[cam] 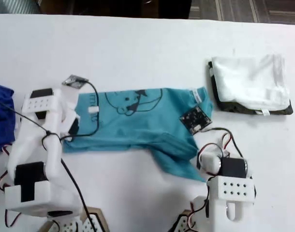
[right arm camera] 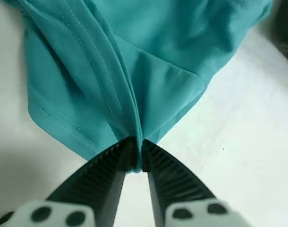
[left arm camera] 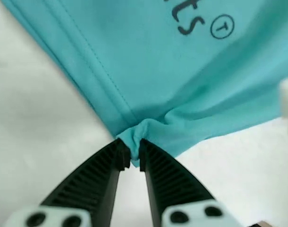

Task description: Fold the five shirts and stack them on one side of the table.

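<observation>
A teal shirt (cam: pixel 138 121) with a dark printed drawing lies stretched across the middle of the table, one sleeve trailing toward the front. My left gripper (left arm camera: pixel 132 157) is shut on a bunched bit of the teal shirt's (left arm camera: pixel 182 71) hem, at the shirt's left end in the high view, where the left gripper (cam: pixel 72 128) sits low. My right gripper (right arm camera: pixel 138 160) is shut on a folded ridge of the teal shirt (right arm camera: pixel 148 56) near its right end; in the high view the right gripper (cam: pixel 190 144) is partly hidden under its wrist camera.
A folded white shirt (cam: pixel 249 82) rests on a folded black shirt (cam: pixel 256 109) at the back right. A crumpled blue shirt (cam: pixel 1 116) lies at the left edge. Both arm bases stand along the front edge, with loose cables beside them.
</observation>
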{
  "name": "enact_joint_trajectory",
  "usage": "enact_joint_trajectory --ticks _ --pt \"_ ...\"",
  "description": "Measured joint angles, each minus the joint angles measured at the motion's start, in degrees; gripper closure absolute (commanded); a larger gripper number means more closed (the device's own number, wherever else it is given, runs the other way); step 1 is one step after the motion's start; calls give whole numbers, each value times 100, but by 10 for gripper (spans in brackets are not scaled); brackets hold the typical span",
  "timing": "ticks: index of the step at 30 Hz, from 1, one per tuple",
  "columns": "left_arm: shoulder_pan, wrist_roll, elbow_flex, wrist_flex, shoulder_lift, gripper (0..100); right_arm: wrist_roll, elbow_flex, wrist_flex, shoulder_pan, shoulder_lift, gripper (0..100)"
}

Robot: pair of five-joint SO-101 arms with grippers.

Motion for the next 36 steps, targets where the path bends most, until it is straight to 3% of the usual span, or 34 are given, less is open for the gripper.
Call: enact_joint_trajectory --ticks 4,9,13,19,22,25,26,30,36 --pt "0 -202 0 123 9 947 9 352 -308 0 158 966" --pt "-35 -299 -44 308 9 847 -9 396 -484 0 686 849" --pt "-193 -299 -176 360 9 835 -9 396 -501 0 826 811" --pt "-519 -299 -1266 1231 9 835 0 -527 264 0 844 810" --pt "-607 -299 -2154 1758 9 842 0 -1345 791 0 853 817" --pt "-598 -299 -2954 2163 9 993 0 -2057 1029 0 862 978" --pt "-589 -281 -3147 2207 18 957 0 -2224 1029 0 888 987" --pt "-536 97 -3358 2048 105 973 -334 -2330 264 -141 976 975" --pt "202 598 -3358 1547 1152 972 -897 -2426 -1152 -782 2154 978"
